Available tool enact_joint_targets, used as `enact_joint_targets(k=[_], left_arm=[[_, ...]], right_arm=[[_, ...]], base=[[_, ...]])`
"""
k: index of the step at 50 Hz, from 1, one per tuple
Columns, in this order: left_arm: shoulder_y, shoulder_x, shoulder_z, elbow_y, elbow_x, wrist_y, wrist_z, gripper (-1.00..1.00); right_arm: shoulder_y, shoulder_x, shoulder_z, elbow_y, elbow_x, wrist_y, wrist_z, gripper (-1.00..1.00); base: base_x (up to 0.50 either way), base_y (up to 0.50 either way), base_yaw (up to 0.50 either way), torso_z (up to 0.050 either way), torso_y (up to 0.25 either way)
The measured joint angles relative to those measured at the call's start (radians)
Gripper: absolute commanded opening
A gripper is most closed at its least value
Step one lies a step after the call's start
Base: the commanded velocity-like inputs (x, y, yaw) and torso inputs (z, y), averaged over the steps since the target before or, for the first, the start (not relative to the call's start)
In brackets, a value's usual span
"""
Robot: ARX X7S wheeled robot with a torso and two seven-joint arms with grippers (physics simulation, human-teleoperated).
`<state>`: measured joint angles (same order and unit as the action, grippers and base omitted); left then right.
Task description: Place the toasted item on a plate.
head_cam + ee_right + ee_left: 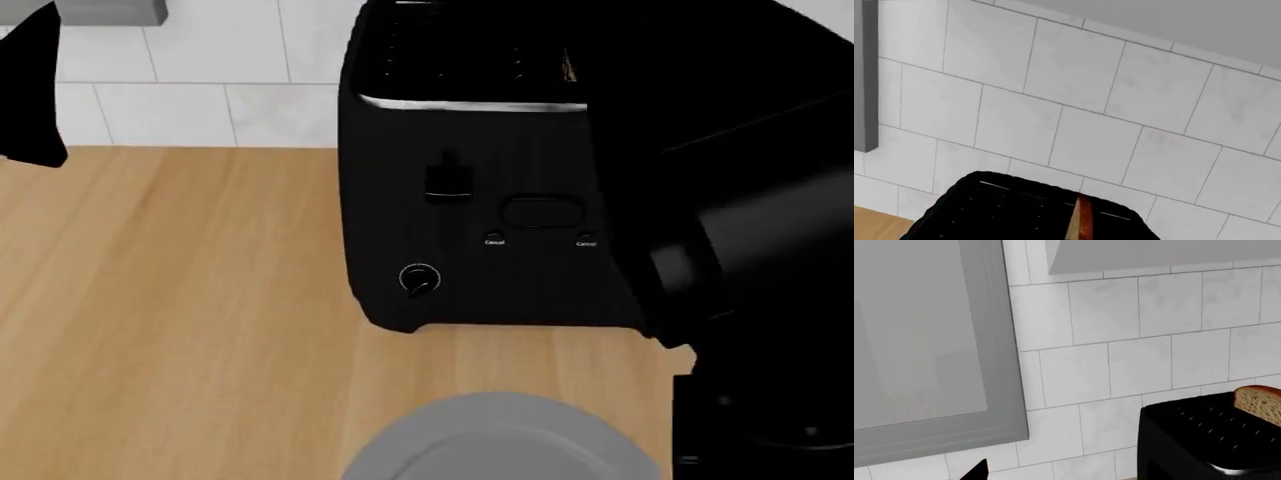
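Note:
The toasted item (1258, 403) stands upright in a slot of the black toaster (1201, 440), its rounded top poking out. The right wrist view shows it edge-on as a thin reddish-brown strip, the toasted item (1083, 220), in the toaster (1001, 210). From the head view only a sliver of it (567, 68) shows on the toaster (467, 200). The grey plate (501, 440) lies on the counter in front of the toaster. Of my left gripper both black fingertips show, the right one in front of the toaster's side. My right arm (747, 230) covers the toaster's right side; its gripper is hidden.
A wooden counter (174, 300) runs left of the toaster. White tiled wall (1121, 365) stands behind it, with a grey window frame (997, 340) to one side. My left arm (30, 90) hangs at the far left above the counter.

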<state>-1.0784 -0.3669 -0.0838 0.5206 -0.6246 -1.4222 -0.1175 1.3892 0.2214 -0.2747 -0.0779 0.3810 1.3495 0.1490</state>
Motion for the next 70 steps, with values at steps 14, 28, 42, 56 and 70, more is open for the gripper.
enact_joint_targets(k=[14,28,42,56,70], left_arm=[[0.026,-0.015,-0.011,0.002,-0.007,0.015,-0.002,1.0],[0.049,-0.029,-0.011,-0.006,-0.008,0.038,-0.003,1.0],[0.055,-0.041,-0.014,-0.007,-0.014,0.042,-0.007,1.0],[0.055,-0.049,-0.008,-0.01,-0.02,0.047,-0.012,1.0],[0.055,-0.052,-0.012,-0.004,-0.032,0.038,-0.022,1.0]], right_arm=[[0.145,0.0,-0.101,0.321,-0.056,-0.089,-0.04,1.0],[0.198,-0.029,-0.159,0.564,-0.096,-0.22,-0.064,1.0],[0.209,-0.076,-0.181,0.773,-0.116,-0.357,-0.074,1.0],[0.224,-0.114,-0.186,0.955,-0.124,-0.479,-0.084,1.0],[0.263,-0.157,-0.19,1.204,-0.134,-0.64,-0.103,1.0]], base=[[0.0,0.0,0.0,0.0,0.0],[0.0,0.0,0.0,0.0,0.0],[0.0,0.0,0.0,0.0,0.0],[0.0,0.0,0.0,0.0,0.0],[0.0,0.0,0.0,0.0,0.0]])
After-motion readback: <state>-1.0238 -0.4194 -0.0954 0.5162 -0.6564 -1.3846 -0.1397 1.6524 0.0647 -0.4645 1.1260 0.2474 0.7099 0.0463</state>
